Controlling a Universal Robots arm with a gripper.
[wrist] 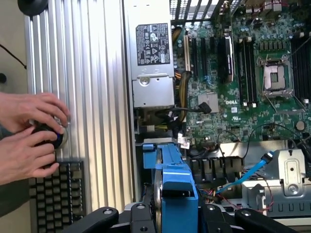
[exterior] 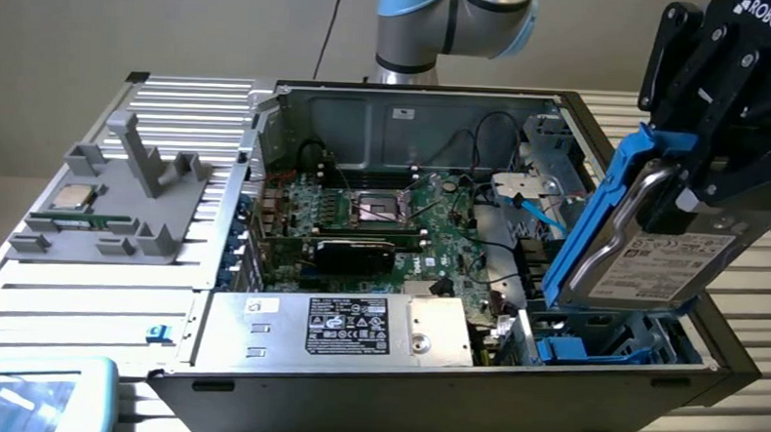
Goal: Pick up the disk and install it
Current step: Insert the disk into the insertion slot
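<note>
- On the exterior view's left, a grey fixture with a small chip sits on the slotted table, well apart from the work.
- In the wrist view a person's hands rest on a small device beside a keyboard, outside the case.
- In the middle, the case lies open, with the power supply at the front and the motherboard behind it.
- On the right, the gripper is clamped on the disk, jaws about half wide, one finger on each broad face near the upper end.
- The disk hangs in the air, on edge and tilted, label facing the camera. Its lower end is just above the bay at the case's front right corner; I cannot tell if it touches.
- Handling, as I judge it: a dense, stiff metal block, heavy for its size, with smooth faces that could slip in a light pinch.
- It is likely shock-sensitive, so knocks against the bay walls are the risk.
- The blue carrier is thin plastic and probably flexes. The metal faces are the better hold, leaving the carrier's rails free.
</note>
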